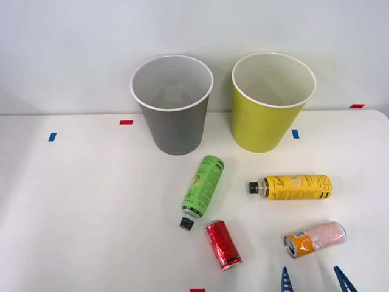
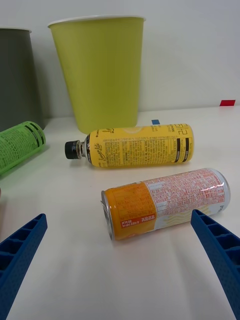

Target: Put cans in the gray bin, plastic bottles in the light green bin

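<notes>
Right wrist view shows my tool [image 2: 120, 270] spread wide, just short of the orange can [image 2: 165, 202] lying on the surface [image 2: 75, 280], apparently to grasp it.

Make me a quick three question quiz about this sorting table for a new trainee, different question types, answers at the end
1. True or false: the red can is already inside the gray bin.
2. Multiple choice: which item lies nearest the right gripper? A) green bottle B) yellow bottle C) orange and pink can
3. Fill in: the two bottles belong in the ____ bin.

Key
1. False; it lies on its side on the table.
2. C; it sits just ahead of the open fingers.
3. Light green, standing to the right of the gray one in the front view.
</notes>
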Robot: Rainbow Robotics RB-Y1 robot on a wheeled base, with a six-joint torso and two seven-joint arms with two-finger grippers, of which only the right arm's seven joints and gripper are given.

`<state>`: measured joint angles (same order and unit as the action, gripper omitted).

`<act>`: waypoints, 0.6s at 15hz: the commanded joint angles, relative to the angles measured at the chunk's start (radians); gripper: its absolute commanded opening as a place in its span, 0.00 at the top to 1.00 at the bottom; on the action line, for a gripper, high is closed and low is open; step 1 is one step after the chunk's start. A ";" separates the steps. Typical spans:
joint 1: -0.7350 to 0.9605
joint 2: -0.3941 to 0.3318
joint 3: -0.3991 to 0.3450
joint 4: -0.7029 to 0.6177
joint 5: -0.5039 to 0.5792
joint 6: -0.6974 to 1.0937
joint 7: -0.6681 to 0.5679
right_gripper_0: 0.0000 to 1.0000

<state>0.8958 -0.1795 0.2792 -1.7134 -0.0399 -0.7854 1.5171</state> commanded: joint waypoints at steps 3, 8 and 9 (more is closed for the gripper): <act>0.000 0.000 0.000 0.000 0.000 0.000 0.000 0.00; -0.025 0.005 -0.014 0.031 0.012 0.014 0.006 0.00; -0.025 -0.002 -0.017 0.018 0.009 0.014 0.009 0.00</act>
<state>0.8723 -0.1755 0.2658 -1.6825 -0.0297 -0.7710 1.5224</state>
